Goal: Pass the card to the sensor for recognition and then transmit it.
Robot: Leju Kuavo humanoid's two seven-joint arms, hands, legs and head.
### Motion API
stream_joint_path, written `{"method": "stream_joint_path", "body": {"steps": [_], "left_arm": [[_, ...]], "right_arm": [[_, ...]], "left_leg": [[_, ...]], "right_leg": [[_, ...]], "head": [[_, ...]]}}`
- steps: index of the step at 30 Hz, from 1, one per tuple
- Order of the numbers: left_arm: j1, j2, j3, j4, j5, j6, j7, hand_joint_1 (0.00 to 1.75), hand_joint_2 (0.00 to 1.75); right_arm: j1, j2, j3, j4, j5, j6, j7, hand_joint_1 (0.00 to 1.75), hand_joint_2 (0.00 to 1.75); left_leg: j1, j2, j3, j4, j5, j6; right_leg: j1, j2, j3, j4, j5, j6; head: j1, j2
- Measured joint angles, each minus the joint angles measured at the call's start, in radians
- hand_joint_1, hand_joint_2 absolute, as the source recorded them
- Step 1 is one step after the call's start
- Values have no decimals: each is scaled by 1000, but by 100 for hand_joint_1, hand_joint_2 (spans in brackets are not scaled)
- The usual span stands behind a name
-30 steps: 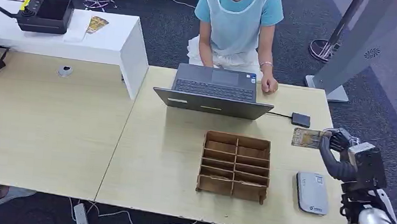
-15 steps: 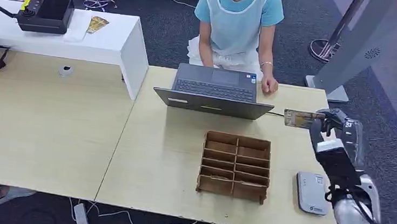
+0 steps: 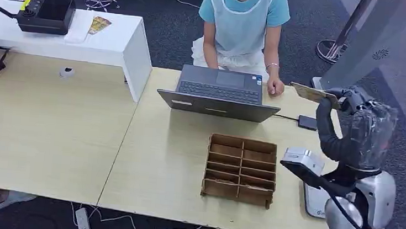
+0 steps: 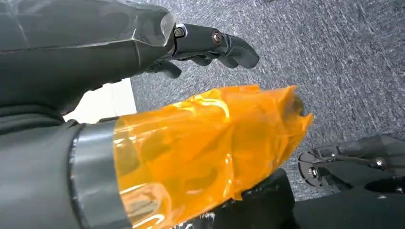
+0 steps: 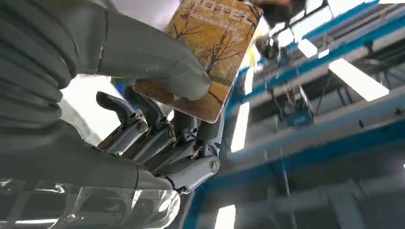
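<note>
card (image 3: 309, 93) pinched flat by right hand (image 3: 342, 99) has risen from low over the table's (image 3: 158, 155) right edge to above its far right corner near the person (image 3: 242, 24), likely handover underway past the sensor (image 3: 318, 202); left hand (image 4: 210, 43) hangs loosely curled, holding nothing.

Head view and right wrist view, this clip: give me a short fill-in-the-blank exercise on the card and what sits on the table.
1. The card is held by the robot's ____ robot hand.
2. The brown divided organizer sits in front of the open ____.
3. The person seated across the table wears a light ____ top.
4. The card's picture shows autumn ____.

Missing words: right; laptop; blue; trees
</note>
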Motion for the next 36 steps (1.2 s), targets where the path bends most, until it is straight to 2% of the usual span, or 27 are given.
{"method": "stream_joint_path", "body": {"steps": [3,7,8,9,11,12,13,16,18,21,24,33,36], "left_arm": [[-2,-1,-12,0,0,-8,0,0,0],[-4,-3,-35,0,0,-16,-3,0,0],[-5,-3,-40,0,0,-16,-4,0,0],[-5,-3,-46,0,0,-16,-5,0,0],[-7,-3,-59,0,0,-14,-5,0,0],[-6,0,-59,0,0,-14,-5,0,0],[-7,2,-59,0,0,-14,-3,0,0],[-16,0,-60,0,0,-15,-3,0,0],[-16,2,-60,0,0,-15,-4,0,0],[-14,1,-60,0,0,-15,-4,0,0],[-15,1,-60,0,0,-15,-4,0,0],[-16,0,-60,0,0,-15,-4,0,0],[-16,0,-60,0,0,-15,-4,0,0]], "right_arm": [[-17,-15,20,-19,181,-67,33,175,175],[-45,-71,49,-29,352,-126,79,175,175],[-65,-104,54,-29,361,-116,116,175,175],[-116,-178,77,-25,365,-69,194,175,175],[-257,-357,179,7,372,24,408,175,175],[-331,-417,246,50,373,35,483,175,175],[-379,-430,284,103,375,44,501,175,175],[-461,-448,339,236,376,113,369,175,175],[-564,-450,356,349,375,166,348,175,175],[-662,-450,374,480,375,197,341,175,175],[-706,-450,388,554,375,194,338,175,175],[-738,-450,416,632,375,198,347,175,175],[-749,-437,409,664,375,251,385,175,175]], "left_leg": [[0,0,0,0,0,0],[0,0,0,0,0,0],[0,0,-1,0,0,0],[-2,0,-2,0,1,1],[-5,-1,-4,0,3,5],[-3,2,-2,0,3,4],[-3,4,0,0,2,4],[-4,3,-2,0,4,6],[-4,1,-5,0,7,5],[-3,0,-5,0,7,4],[-3,0,-5,0,7,4],[-3,0,-5,0,7,4],[-3,0,-5,0,7,4]], "right_leg": [[0,0,0,0,0,0],[0,0,0,0,0,0],[0,0,0,0,0,0],[-2,0,-1,0,1,1],[-5,-1,-3,1,3,4],[-3,2,-2,0,3,4],[-2,4,-1,-1,4,3],[-4,3,-2,-1,6,3],[-4,1,-5,-1,7,4],[-3,0,-4,-1,7,4],[-3,0,-4,-1,7,4],[-3,0,-5,-1,7,4],[-3,0,-4,-1,7,4]], "head": [[0,0],[0,0],[0,0],[1,0],[-2,0],[3,0],[2,0],[-1,0],[-1,0],[-1,0],[0,0],[-1,0],[-1,0]]}}
